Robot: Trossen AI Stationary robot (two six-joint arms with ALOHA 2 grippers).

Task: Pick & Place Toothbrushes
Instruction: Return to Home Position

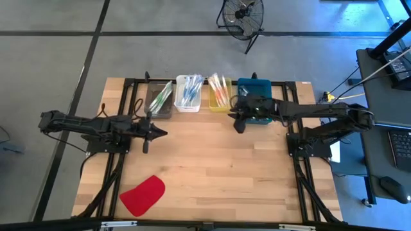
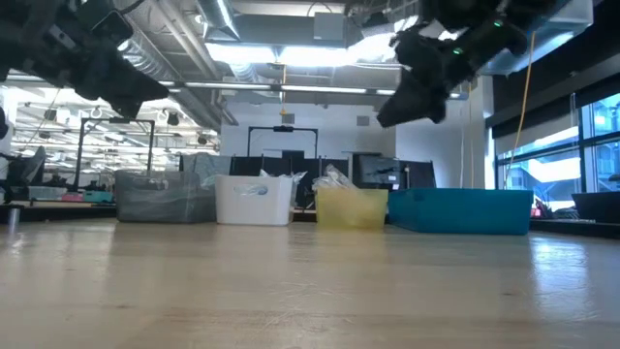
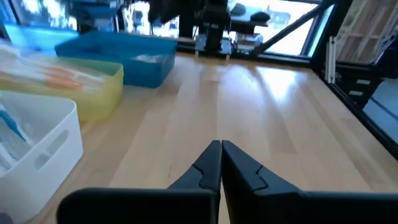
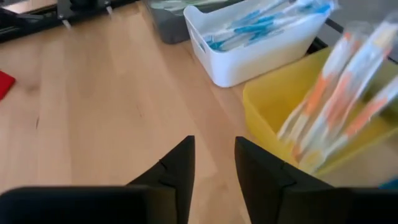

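Both grippers empty above the table, toothbrushes in the bins.
The left gripper hung over bare wood, near the grey bin, with its fingers pressed together on nothing. The right gripper was just beside the yellow bin, its fingers a little apart. The toothbrushes lay in the grey, white, yellow and teal bins.

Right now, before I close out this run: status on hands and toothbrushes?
Left hand shut, empty, over the table. Right hand open, empty, by yellow bin. Toothbrushes in the bins. Red piece lies apart from both hands.
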